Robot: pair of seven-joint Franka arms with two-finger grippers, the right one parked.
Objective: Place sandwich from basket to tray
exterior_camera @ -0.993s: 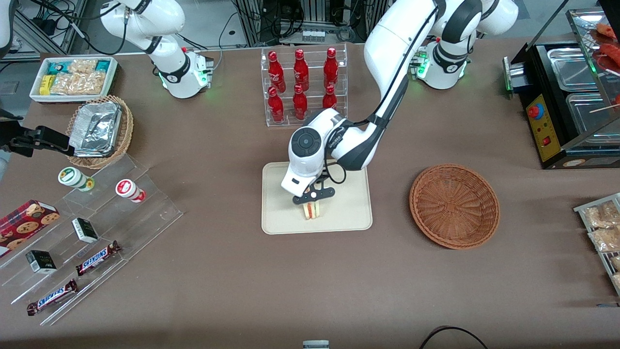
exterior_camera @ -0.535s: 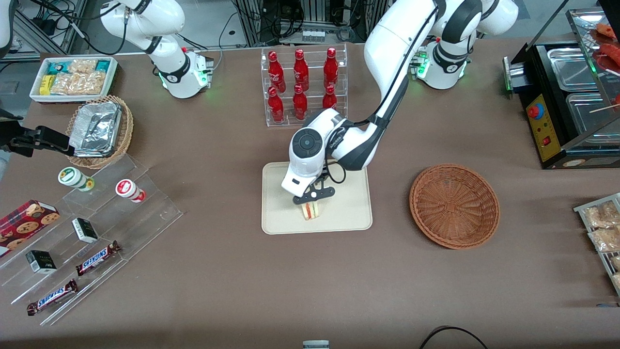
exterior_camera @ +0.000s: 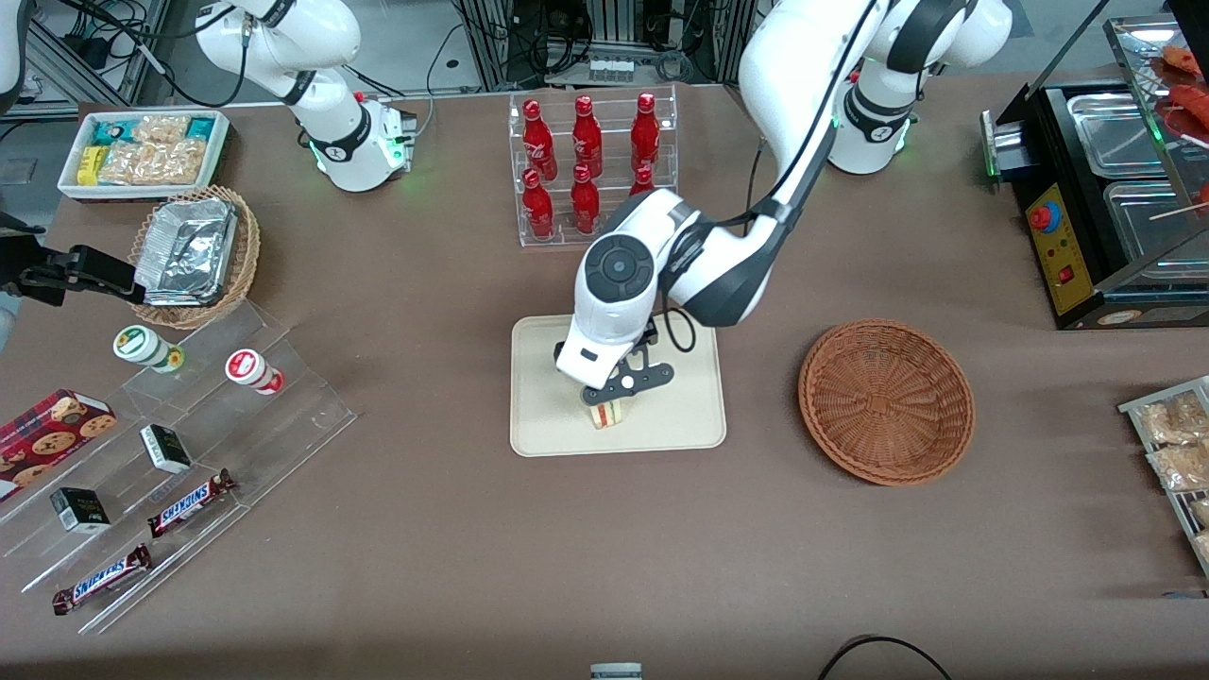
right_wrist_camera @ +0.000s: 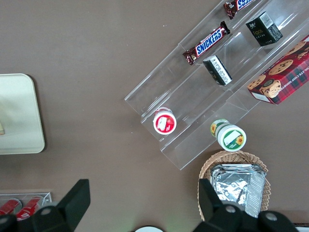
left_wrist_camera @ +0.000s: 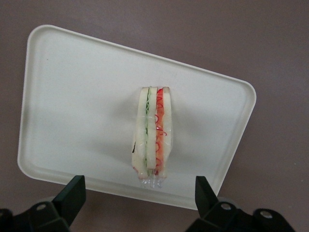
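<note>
The tray (exterior_camera: 529, 430) sits near the middle of the table, and the sandwich (exterior_camera: 608, 413) already stands on it, upright on one edge with its red and green layers showing; the wrist view shows it resting on the tray's (left_wrist_camera: 72, 96) surface, roughly at the centre, with bare tray on all sides of the sandwich (left_wrist_camera: 153, 140). So the carrying part of the job looks done: the sandwich is out of the basket and down on the tray. The gripper (exterior_camera: 619, 389) is already well above the sandwich, and in the wrist view its fingers (left_wrist_camera: 72, 195) are spread wide, one on each side of the sandwich and clear of it, with open tray between each fingertip and the bread. Nothing is pinched. The gripper (left_wrist_camera: 137, 198) is centred over the wedge, its opening running across the layers, so the sandwich lies between the two fingers but lower than them, free of contact as far as can be seen. What seems left is only for the arm to finish lifting away and clear the tray; the sandwich stands on a narrow edge, so it could tip if brushed, though it looks steady as it stands. Farther toward the working arm's end of the table, the basket (exterior_camera: 886, 401) lies well apart from the tray, with nothing in it.
</note>
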